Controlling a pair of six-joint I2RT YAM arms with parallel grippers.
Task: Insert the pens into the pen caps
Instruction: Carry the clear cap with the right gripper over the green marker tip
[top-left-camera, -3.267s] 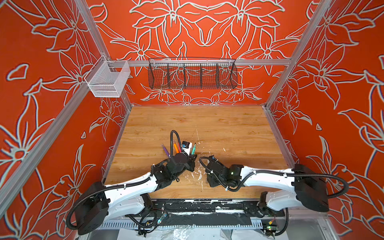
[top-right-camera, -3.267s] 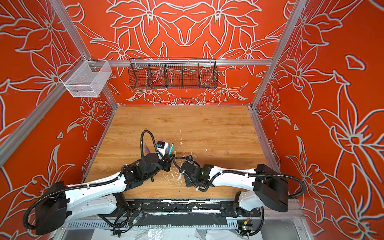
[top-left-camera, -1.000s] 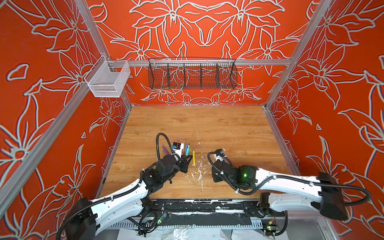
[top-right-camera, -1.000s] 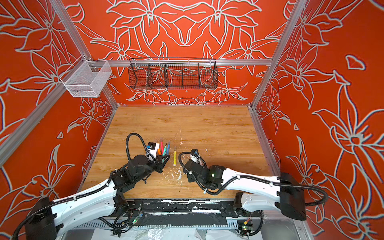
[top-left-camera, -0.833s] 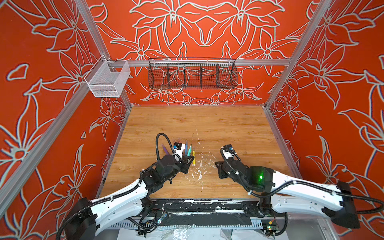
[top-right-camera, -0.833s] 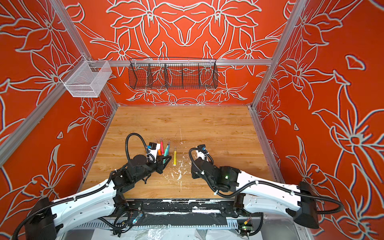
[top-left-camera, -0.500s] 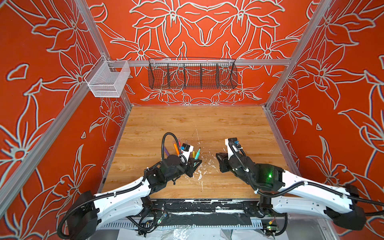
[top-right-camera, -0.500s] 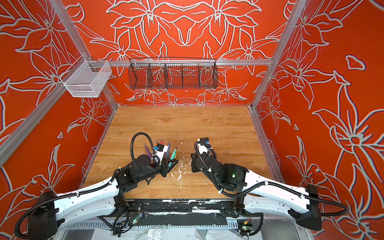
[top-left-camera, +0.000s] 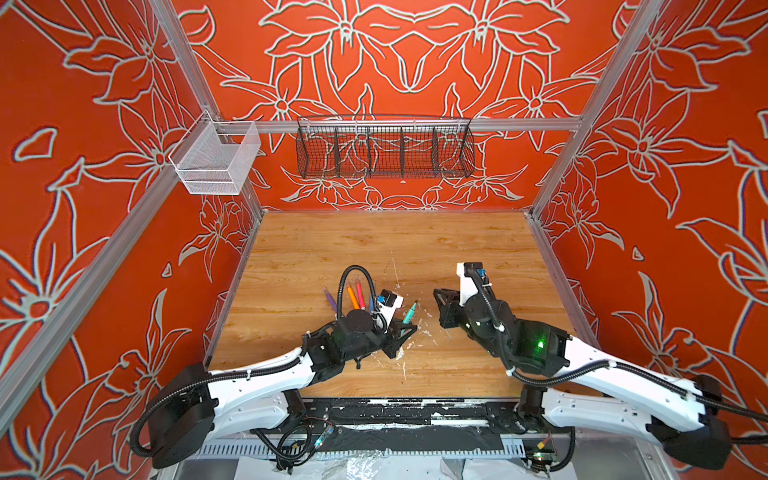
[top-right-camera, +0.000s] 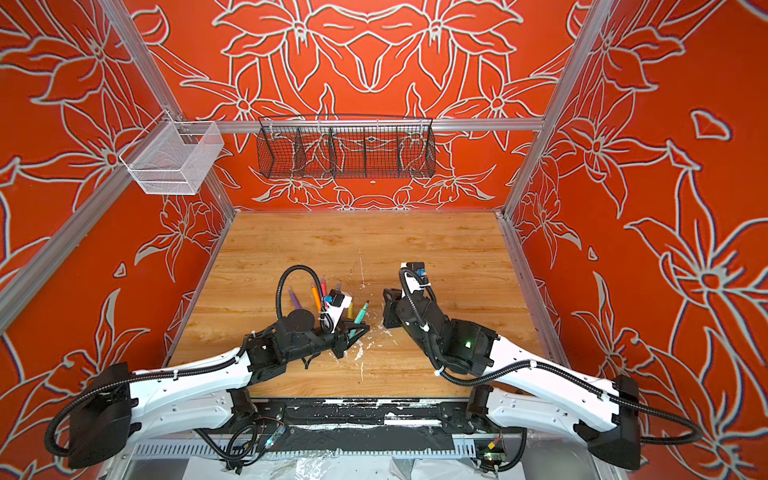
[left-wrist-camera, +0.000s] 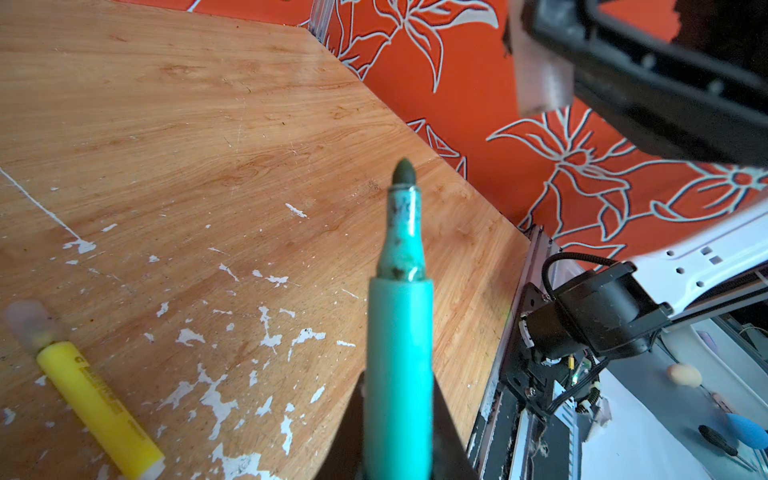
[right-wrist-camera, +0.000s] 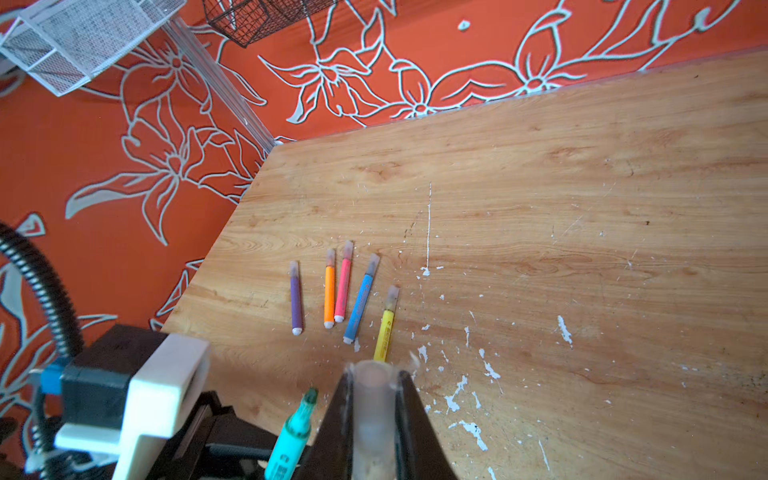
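Both arms have moved since a few seconds ago: the grippers were nearly nose to nose at mid-table then, and now there's a clear gap between them. Left gripper (top-left-camera: 407, 329) is clamped on the green pen (left-wrist-camera: 399, 353), barrel pinched between the fingers, with the bare dark tip sticking out free and angled up off the table (right-wrist-camera: 582, 208). Right gripper (top-left-camera: 441, 296) is clenched on a clear cap (right-wrist-camera: 372, 411), open mouth out past the fingertips. In the right wrist view the pen tip sits beside the cap, not in it — no contact. Reference is the yellow pen (right-wrist-camera: 384, 332), lying flat with its cap on. The green pen hangs just beside it, on the side away from the blue pen (right-wrist-camera: 360, 303), and the held cap is further out on that same side. Blue lies right next to yellow, then the pink pen (right-wrist-camera: 343, 289) and orange pen (right-wrist-camera: 329, 297) close together, with the purple pen (right-wrist-camera: 295, 301) furthest from yellow. All five lie flat, capped, roughly parallel. White flecks (right-wrist-camera: 457, 390) are scattered on the wood around yellow.
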